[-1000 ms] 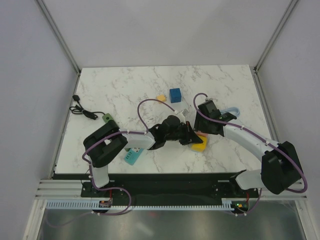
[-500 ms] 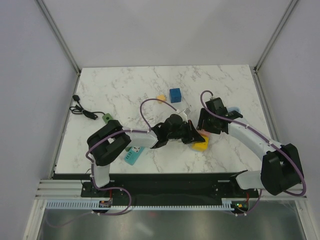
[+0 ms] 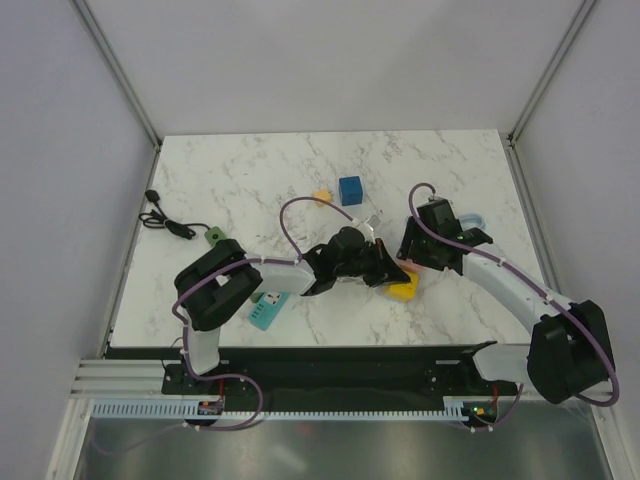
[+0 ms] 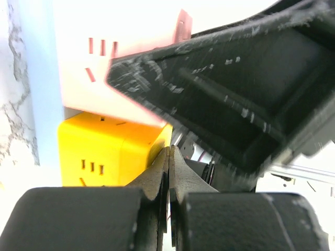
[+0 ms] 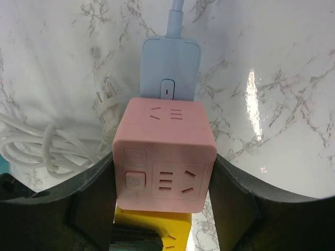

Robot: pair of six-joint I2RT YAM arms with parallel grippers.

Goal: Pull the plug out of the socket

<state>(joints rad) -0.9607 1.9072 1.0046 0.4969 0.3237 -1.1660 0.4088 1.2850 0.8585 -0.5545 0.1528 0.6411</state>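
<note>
Right gripper (image 5: 163, 172) is clamped on the pink socket cube (image 5: 166, 123), one finger flat against each side face. That leaves the far face free. The grip reads as a hold for pulling the cube off the light-blue base. Left gripper (image 4: 168, 157) has come in from the other side with its fingers pressed together and nothing between them. Its tips lie low beside the yellow socket cube (image 4: 104, 151), under one of the right gripper's fingers. A closed pincer cannot take a cube, so it is either nudging or waiting. The left wrist view shows those tips right at the yellow cube's edge. The pink cube sits just above the yellow one in the right wrist view, and the two look to be against each other. The light-blue base runs under both the pink and yellow cubes, with no gap at the joint, so the pull is not yet made. Its cable (image 5: 177, 15) runs straight away from the cube. A loose white cord (image 5: 31, 141) lies coiled to the left and plays no part.
</note>
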